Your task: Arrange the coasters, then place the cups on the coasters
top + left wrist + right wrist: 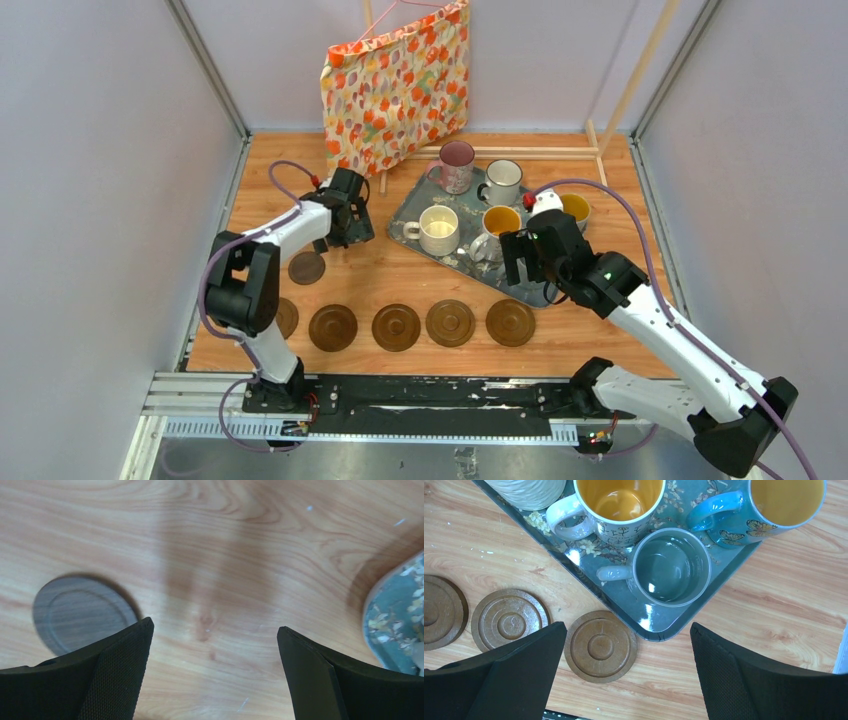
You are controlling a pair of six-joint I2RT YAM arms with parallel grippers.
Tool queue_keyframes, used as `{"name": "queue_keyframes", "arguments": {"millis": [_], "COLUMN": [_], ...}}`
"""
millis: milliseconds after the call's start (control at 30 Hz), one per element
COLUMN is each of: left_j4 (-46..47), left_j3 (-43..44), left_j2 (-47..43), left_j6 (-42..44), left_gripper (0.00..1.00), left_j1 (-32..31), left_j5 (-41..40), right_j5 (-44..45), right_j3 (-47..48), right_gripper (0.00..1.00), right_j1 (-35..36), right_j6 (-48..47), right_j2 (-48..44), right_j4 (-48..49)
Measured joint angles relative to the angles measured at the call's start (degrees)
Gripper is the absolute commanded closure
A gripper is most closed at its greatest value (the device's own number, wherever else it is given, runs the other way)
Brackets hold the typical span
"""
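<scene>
Stage: five coasters lie in a row along the lower part of the overhead view, the leftmost partly hidden behind the left arm. All six mugs stand on the tray, so no mug is on a coaster yet.
Stray coaster: the sixth coaster lies flat on the table, alone, above the left end of the row in the overhead view.
Left gripper: the left gripper hangs over bare wood, fingers spread wide and holding nothing.
Key relation: in the left wrist view the stray coaster sits at middle left, just outside the left finger and not in the gap between the two. Overhead, it lies below and left of the gripper.
Axis: the disc is round, so no approach direction is favoured.
Nearer arm: the left, clearly; the right works across the table.
Right gripper: the right gripper is released and empty, over the tray's near corner.
Grey mug: the grey mug stands upper centre of the right wrist view, ahead of the fingertips, handle pointing frame-left.
Likely next: the left gripper probably needs to shift toward the stray coaster to straddle it.
</scene>
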Motion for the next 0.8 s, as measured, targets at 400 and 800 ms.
{"name": "queue_keyframes", "arguments": {"millis": [400, 800], "left_j4": [2.8, 8.2], "left_j3": [2.0, -5.8], "left_j2": [6.9, 1.0], "left_j6": [-0.1, -0.8], "left_gripper": [0.00, 0.00], "left_j1": [-0.9, 6.9], "left_j5": [4.0, 5.8], "right_j5": [0.6, 0.7], "right_j3": [0.0, 0.0], "right_gripper": [0.00, 0.00], "right_j1": [0.0, 0.0], "right_j6": [0.0, 0.0], "right_j2": [0.0, -0.1], "right_j4": [-0.2, -0.5]}}
